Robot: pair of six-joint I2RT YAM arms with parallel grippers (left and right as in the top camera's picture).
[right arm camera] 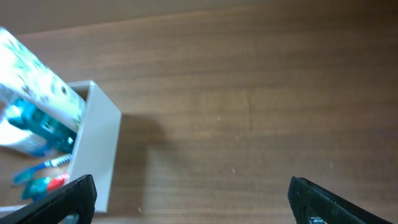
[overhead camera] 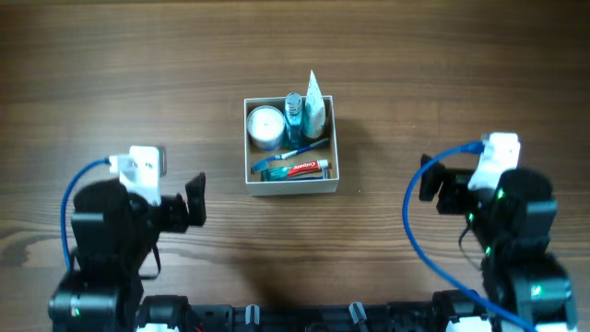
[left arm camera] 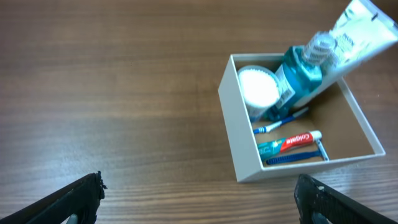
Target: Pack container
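Observation:
The container (overhead camera: 334, 157), a square white-walled box with a tan inside, sits at the table's middle. It holds a round white jar (overhead camera: 265, 125), a teal bottle (overhead camera: 293, 112), a white tube (overhead camera: 315, 101) standing tilted, a blue toothbrush (overhead camera: 290, 155), a toothpaste tube (overhead camera: 297, 169) and a blue razor. The left wrist view shows the container (left arm camera: 239, 130) and these contents from the left. The right wrist view shows the container's right wall (right arm camera: 99, 149). My left gripper (overhead camera: 192, 201) is open and empty, left of the container. My right gripper (overhead camera: 431, 183) is open and empty, right of it.
The wooden table (overhead camera: 111, 83) carries only the container. Blue cables loop beside each arm (overhead camera: 66, 207) (overhead camera: 410, 212). The arm bases stand along the near edge.

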